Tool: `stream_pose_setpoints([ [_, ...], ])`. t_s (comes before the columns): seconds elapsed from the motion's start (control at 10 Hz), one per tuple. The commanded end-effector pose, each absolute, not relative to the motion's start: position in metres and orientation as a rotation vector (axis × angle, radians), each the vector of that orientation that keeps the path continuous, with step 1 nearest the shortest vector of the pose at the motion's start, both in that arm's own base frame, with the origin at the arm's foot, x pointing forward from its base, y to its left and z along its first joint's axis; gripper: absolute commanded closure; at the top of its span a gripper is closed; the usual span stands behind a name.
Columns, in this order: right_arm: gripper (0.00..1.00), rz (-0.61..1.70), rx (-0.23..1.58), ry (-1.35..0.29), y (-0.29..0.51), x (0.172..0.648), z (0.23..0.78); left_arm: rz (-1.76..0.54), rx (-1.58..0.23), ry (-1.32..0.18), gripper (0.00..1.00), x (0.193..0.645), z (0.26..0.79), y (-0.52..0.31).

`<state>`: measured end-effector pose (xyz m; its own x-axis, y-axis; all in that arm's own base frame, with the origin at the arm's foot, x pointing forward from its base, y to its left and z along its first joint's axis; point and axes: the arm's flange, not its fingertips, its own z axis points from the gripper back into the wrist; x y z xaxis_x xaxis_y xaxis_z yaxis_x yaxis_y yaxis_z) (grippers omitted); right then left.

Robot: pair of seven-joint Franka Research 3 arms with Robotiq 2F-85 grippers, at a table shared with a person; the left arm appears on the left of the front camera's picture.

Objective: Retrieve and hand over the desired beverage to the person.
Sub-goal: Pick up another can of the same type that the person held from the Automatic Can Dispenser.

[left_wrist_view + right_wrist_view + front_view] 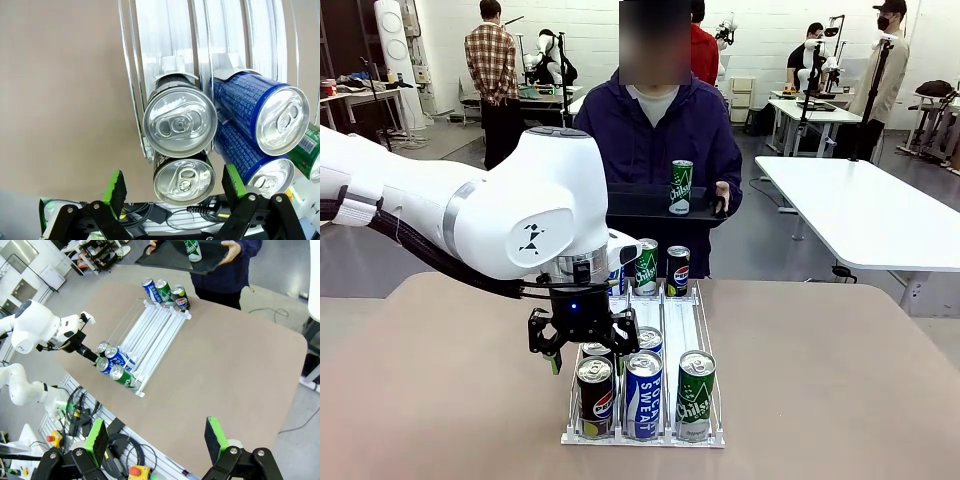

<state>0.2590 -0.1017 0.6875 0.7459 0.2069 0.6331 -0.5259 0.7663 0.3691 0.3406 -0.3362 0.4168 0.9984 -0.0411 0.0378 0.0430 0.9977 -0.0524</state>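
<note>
A white rack (685,325) on the table holds cans in three lanes. At its near end stand a black Pepsi can (595,397), a blue Pocari Sweat can (643,393) and a green Chilsung can (695,395), with more cans behind them. My left gripper (590,352) hangs open just above the left lane's Pepsi cans. In the left wrist view its green pads (116,186) flank a Pepsi can top (184,181). The person (655,130) stands at the far side holding a black tray (640,205) with a green can (681,187) on it. My right gripper (157,437) is open, high over the table's near edge.
Three more cans (647,266) stand at the rack's far end. The brown table (840,380) is bare on both sides of the rack. A white table (870,210) stands at the back right, with other people and benches behind.
</note>
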Motion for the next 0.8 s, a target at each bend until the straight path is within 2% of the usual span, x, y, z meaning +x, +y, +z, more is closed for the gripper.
stream_pose_setpoints([
  [0.0,0.00,0.441,0.593,-0.616,-0.1002,0.2588,0.6846,-0.068,-0.046,-0.073,0.00,0.3449,0.4129,-0.3346],
  [0.7,0.00,0.441,0.593,-0.616,-0.1002,0.2588,0.6846,-0.078,-0.025,-0.040,0.00,0.3490,0.4086,-0.3349],
])
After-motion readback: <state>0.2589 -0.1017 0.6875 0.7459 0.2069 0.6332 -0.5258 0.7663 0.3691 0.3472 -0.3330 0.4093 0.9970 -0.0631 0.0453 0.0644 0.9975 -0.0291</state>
